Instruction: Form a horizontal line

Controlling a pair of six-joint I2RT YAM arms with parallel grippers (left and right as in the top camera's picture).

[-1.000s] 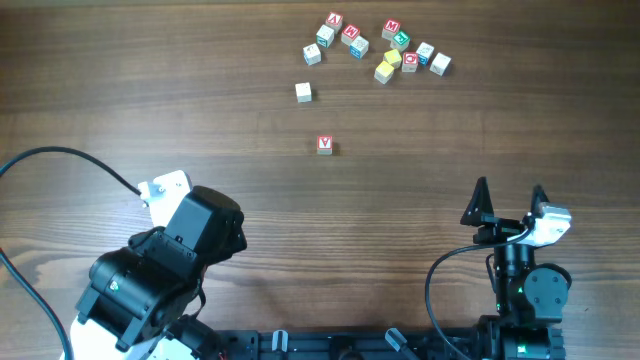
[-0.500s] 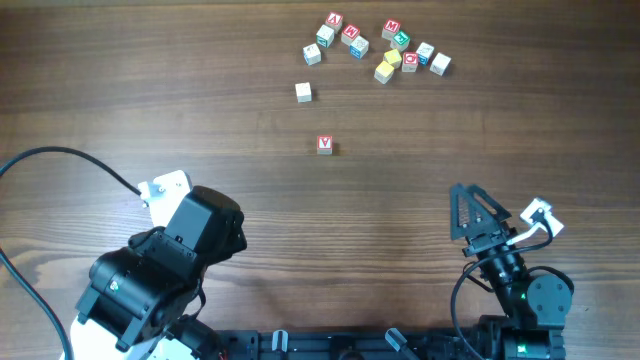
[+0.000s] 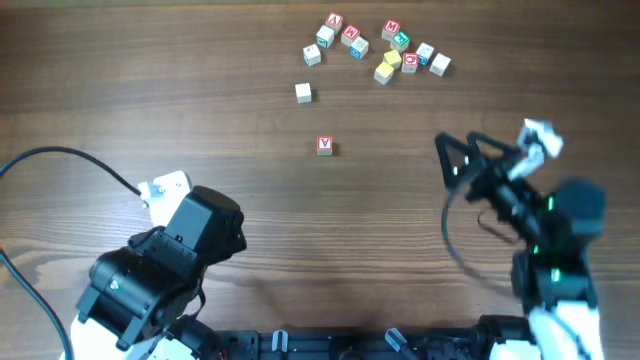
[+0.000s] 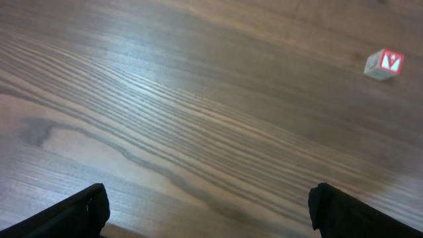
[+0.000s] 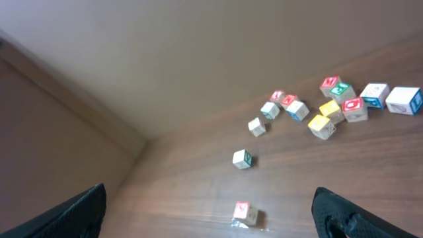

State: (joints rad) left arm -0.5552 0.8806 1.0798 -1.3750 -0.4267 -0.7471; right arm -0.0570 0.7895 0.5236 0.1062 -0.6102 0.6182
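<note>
Wood-grain desk (image 3: 120, 70) fills the overhead view, and much of me is hard to read there. My left arm (image 3: 165, 262) bulks over the lower left corner and hides my left fingers entirely. A black cable (image 3: 60, 155) loops from its side and runs off the frame edge. My right fingers (image 3: 446, 160) are smeared by blur at the right, yet the two dark prongs stand apart with nothing between them. The red V block (image 3: 324, 145) lies alone mid-desk, well apart from both arms and off to the left of my right fingers. A white block (image 3: 303, 92) sits beyond it, and the cluster of blocks (image 3: 385, 50) is scattered near the far edge, most letters too small to read.

From the left wrist, only the tips of my left fingers (image 4: 82, 210) show, cut off in the bottom corners, spread wide and holding nothing. The red V block (image 4: 384, 64) lies far ahead at the upper right, outside the line of the right-hand tip.

From the right wrist the scene is tilted, and my right fingers (image 5: 73, 213) are again cropped at the bottom corners, spread and empty. The red V block (image 5: 243, 212) lies ahead in the gap between the tips, touching neither, its face blurred. The white block (image 5: 242, 158), showing a green mark here, sits behind it, and the cluster of blocks (image 5: 330, 106) lies farther off to the upper right
</note>
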